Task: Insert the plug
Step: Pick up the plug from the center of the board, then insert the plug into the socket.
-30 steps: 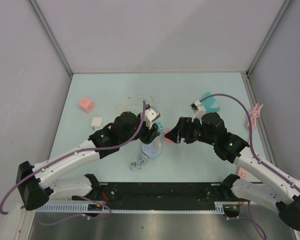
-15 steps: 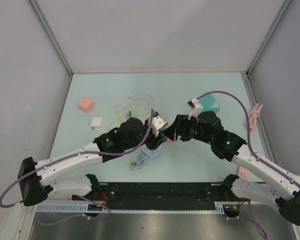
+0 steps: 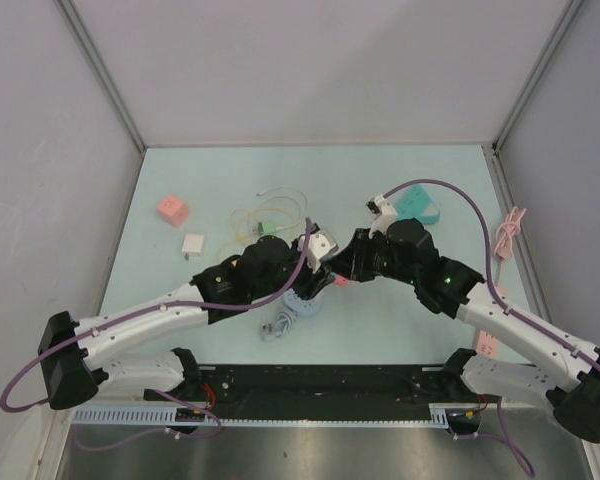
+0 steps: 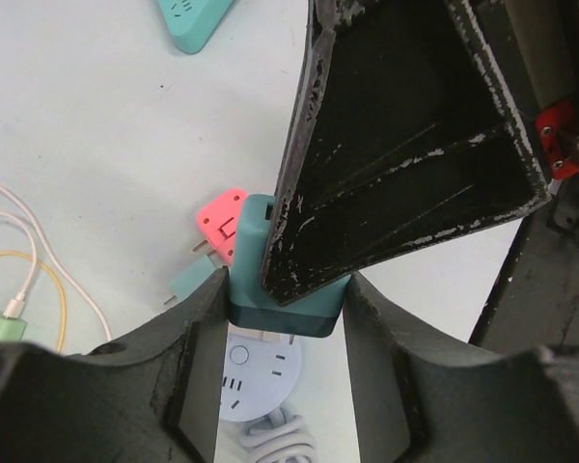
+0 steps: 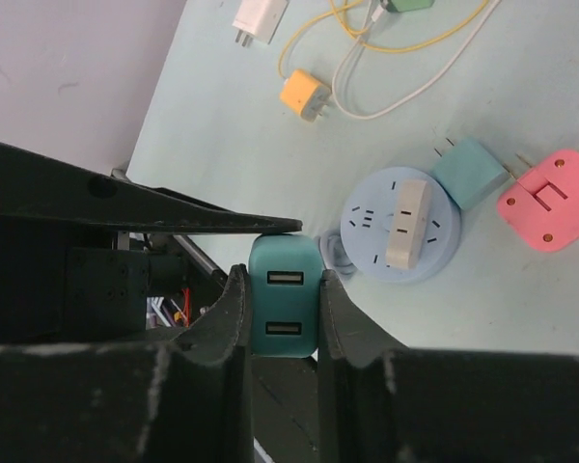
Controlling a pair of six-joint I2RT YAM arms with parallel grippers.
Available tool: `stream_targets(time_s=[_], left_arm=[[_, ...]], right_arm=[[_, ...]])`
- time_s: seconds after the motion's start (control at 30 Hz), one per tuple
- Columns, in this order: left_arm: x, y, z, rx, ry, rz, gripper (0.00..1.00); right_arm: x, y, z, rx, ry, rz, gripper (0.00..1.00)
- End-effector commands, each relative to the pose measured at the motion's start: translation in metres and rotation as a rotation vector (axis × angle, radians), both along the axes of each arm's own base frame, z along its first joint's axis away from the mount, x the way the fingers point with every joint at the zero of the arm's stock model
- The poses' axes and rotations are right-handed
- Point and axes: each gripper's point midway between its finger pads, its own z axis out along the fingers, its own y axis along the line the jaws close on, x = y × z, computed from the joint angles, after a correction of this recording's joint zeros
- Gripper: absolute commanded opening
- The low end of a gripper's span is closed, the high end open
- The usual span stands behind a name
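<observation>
Top external: two arms meet over a pale teal table

The table [image 3: 210, 170] stands between grey walls [image 3: 310, 70]. The left arm [image 3: 150, 315] and the right arm [image 3: 500, 315] bend inward and meet at the centre.

Left wrist: the left gripper [image 4: 286, 313] grasps the one teal plug [image 4: 249, 253], held near one round socket [image 4: 256, 371].

Right wrist: the right gripper [image 5: 282, 289] clamps the same plug. One teal adapter [image 5: 468, 169] and one pink adapter [image 5: 550, 198] lie beside the socket.
</observation>
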Motion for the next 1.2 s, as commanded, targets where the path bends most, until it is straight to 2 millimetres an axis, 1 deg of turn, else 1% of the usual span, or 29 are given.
stream_targets(time_s=[0.0,0.03,0.07,0.13,0.17,0.23,0.27,0.3,0.33,0.4,0.43,0.47,0.5,0.53,0.57,0.6,0.63,0.67,0.7,0.73,0.77,0.83,0.87,0.93,0.97,1.0,1.17], left_arm=[[0.008,-0.004,0.017,-0.048,-0.039,0.036,0.53],[0.009,-0.003,0.015,-0.048,-0.030,0.053,0.58],[0.010,0.000,0.012,-0.038,-0.030,0.067,0.66],[0.013,0.004,0.009,-0.048,-0.002,0.117,0.77],[0.014,0.007,0.008,-0.048,0.007,0.135,0.87],[0.016,0.014,0.000,-0.047,0.035,0.188,0.94],[0.016,0.018,0.000,-0.051,0.043,0.208,1.00],[0.016,0.022,-0.006,-0.056,0.074,0.243,1.00],[0.020,0.029,-0.005,-0.068,0.081,0.285,1.00],[0.020,0.042,-0.019,-0.079,0.150,0.361,1.00],[0.024,0.052,-0.019,-0.101,0.166,0.409,1.00],[0.023,0.059,-0.025,-0.106,0.196,0.440,1.00],[0.020,0.066,-0.039,-0.119,0.251,0.482,1.00],[0.022,0.075,-0.037,-0.159,0.268,0.516,1.00],[0.020,0.081,-0.042,-0.177,0.293,0.536,1.00],[0.017,0.088,-0.056,-0.193,0.345,0.576,1.00],[0.018,0.096,-0.054,-0.233,0.361,0.607,1.00],[0.015,0.100,-0.059,-0.244,0.383,0.615,0.99],[0.013,0.105,-0.071,-0.256,0.424,0.648,0.98],[0.014,0.111,-0.072,-0.278,0.437,0.672,0.97],[0.012,0.114,-0.078,-0.279,0.456,0.690,0.96],[0.011,0.121,-0.092,-0.284,0.514,0.746,0.93],[0.011,0.122,-0.096,-0.291,0.532,0.755,0.90],[0.009,0.124,-0.109,-0.300,0.590,0.796,0.88],[0.009,0.126,-0.114,-0.303,0.609,0.815,0.87],[0.009,0.129,-0.121,-0.308,0.637,0.843,0.87],[0.005,0.129,-0.145,-0.301,0.718,0.881,0.88]], right_arm=[[0.004,0.007,0.024,0.028,-0.062,0.014,0.00],[0.004,0.006,0.022,0.014,-0.065,0.010,0.00],[0.004,0.006,0.022,0.008,-0.069,0.013,0.00],[0.004,0.006,0.021,-0.011,-0.086,0.016,0.00],[0.005,0.006,0.019,-0.021,-0.088,0.014,0.00],[0.005,0.006,0.017,-0.047,-0.105,0.007,0.00],[0.007,0.006,0.017,-0.062,-0.119,0.006,0.00],[0.006,0.008,0.013,-0.080,-0.121,0.009,0.00],[0.009,0.007,0.011,-0.095,-0.126,-0.006,0.00],[0.009,0.010,0.006,-0.119,-0.136,0.007,0.00],[0.013,0.009,0.005,-0.134,-0.147,-0.016,0.00],[0.014,0.010,0.003,-0.150,-0.159,-0.015,0.00],[0.014,0.012,0.002,-0.161,-0.166,-0.015,0.00],[0.016,0.014,-0.002,-0.185,-0.172,-0.021,0.00],[0.017,0.015,-0.004,-0.198,-0.178,-0.024,0.00],[0.017,0.017,-0.006,-0.216,-0.188,-0.019,0.00],[0.019,0.020,-0.013,-0.236,-0.186,-0.019,0.00],[0.019,0.022,-0.014,-0.243,-0.187,-0.018,0.00],[0.020,0.023,-0.018,-0.255,-0.188,-0.015,0.00],[0.020,0.026,-0.018,-0.256,-0.190,-0.013,0.00],[0.020,0.030,-0.024,-0.270,-0.185,-0.005,0.00],[0.020,0.036,-0.027,-0.273,-0.187,0.000,0.00],[0.017,0.041,-0.033,-0.286,-0.182,0.012,0.00],[0.018,0.047,-0.038,-0.297,-0.179,0.006,0.00],[0.018,0.049,-0.045,-0.313,-0.171,0.004,0.00],[0.017,0.052,-0.047,-0.317,-0.173,0.003,0.00],[0.020,0.063,-0.061,-0.333,-0.160,-0.023,0.00]])
